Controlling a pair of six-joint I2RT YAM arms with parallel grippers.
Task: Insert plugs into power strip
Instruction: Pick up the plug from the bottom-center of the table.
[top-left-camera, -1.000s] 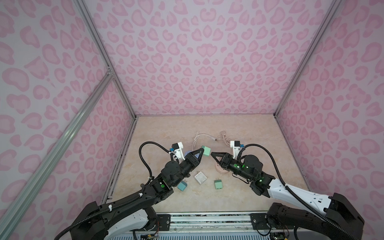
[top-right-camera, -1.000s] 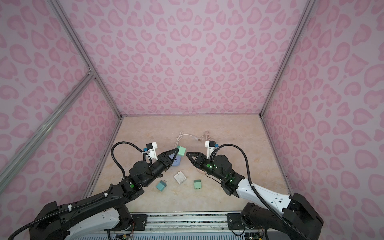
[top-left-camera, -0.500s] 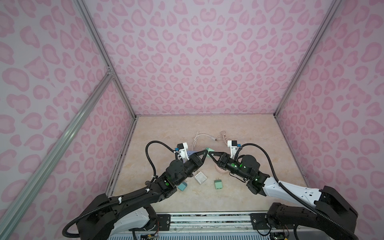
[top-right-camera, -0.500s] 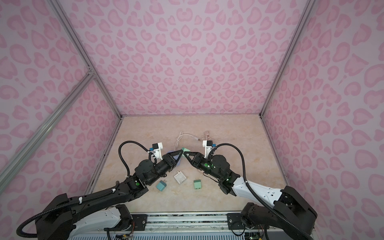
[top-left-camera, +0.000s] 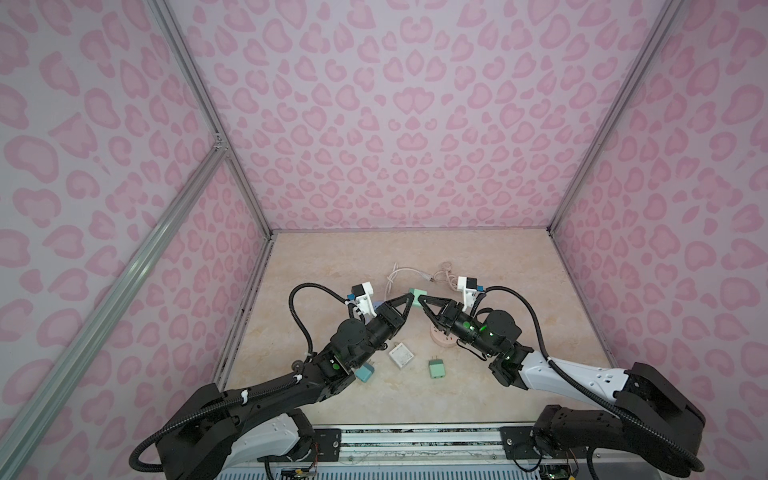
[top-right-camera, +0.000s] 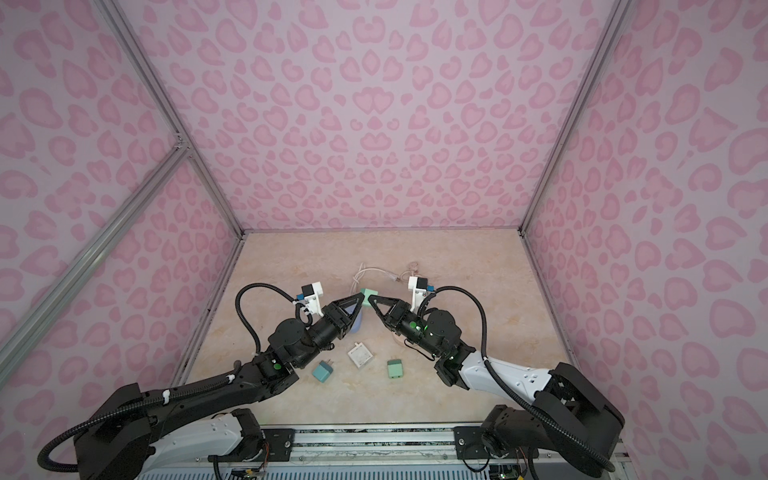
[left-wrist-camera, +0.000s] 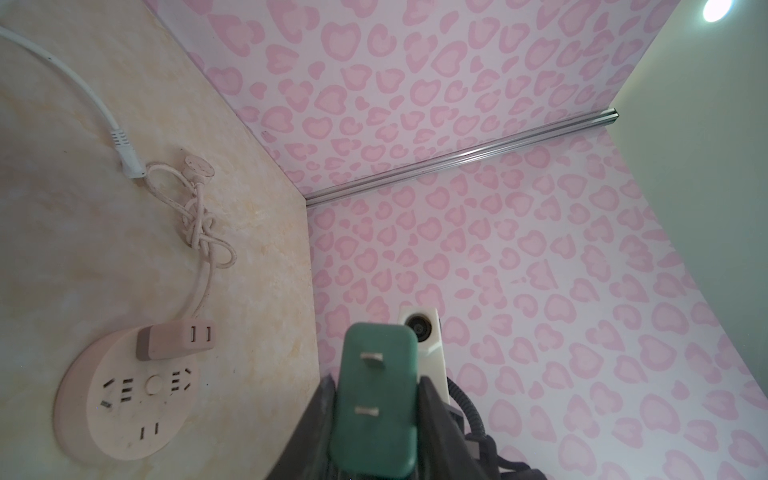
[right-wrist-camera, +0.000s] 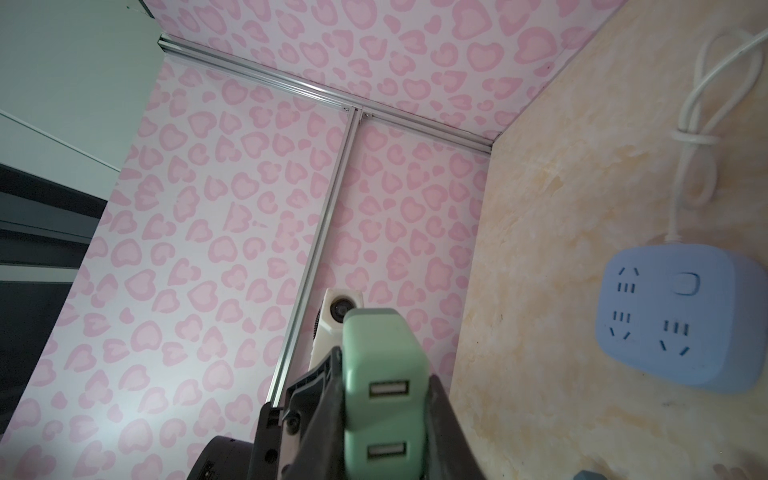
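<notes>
Power strip, round and pink (left-wrist-camera: 124, 395), lies on the table (top-left-camera: 498, 270) with the pinkish-tan plug (left-wrist-camera: 174, 340) standing at its rim. I see a blue cube strip (right-wrist-camera: 681, 316) apart from it. The white square plug (top-left-camera: 401, 354) lies loose, with a mint green plug (top-left-camera: 435, 368) on one side and the teal plug (top-right-camera: 323, 370) on the other. Raised above the table, the second mint green plug (top-left-camera: 415, 296) is pinched by both claws. My left gripper (top-left-camera: 409, 297) and right gripper (top-left-camera: 420, 300) are each clamped on its sides.
</notes>
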